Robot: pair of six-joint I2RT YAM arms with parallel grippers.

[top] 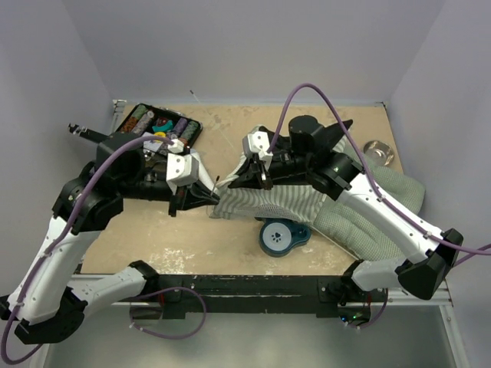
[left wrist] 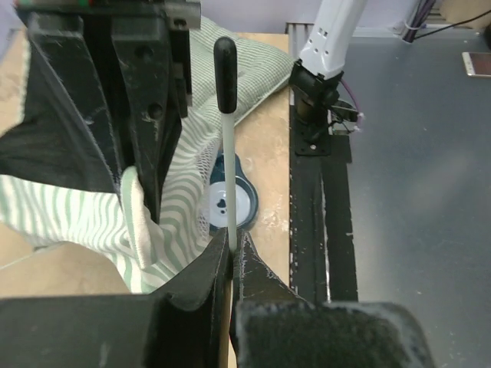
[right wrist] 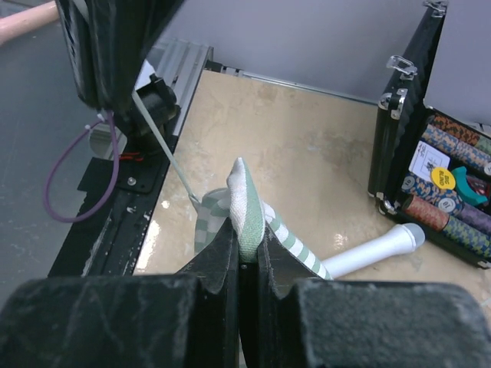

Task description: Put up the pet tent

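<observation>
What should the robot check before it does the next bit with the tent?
1. Grip of left claw on white pole: ok, shut on it.
2. Grip of right claw on pet tent striped edge: ok.
3. Tent standing up: not ok, it lies crumpled.
4. Pole's far end seated in fabric: cannot tell.
5. Room between bowl stand and tent: not ok, it sits against the fabric.

Walls: back wall [top: 253, 46], left wall [top: 38, 92] and right wall [top: 460, 92], all plain pale lavender-grey.
Table [top: 230, 123]: tan board top, scuffed with whitish patches, glossy near its front edge.
Black rail [top: 253, 287]: runs along the table's near edge.
Aluminium frame bar [right wrist: 180, 61]: beside the table.
Floor [left wrist: 414, 192]: smooth, dull grey.
Light: even and soft, with faint shadows.
</observation>
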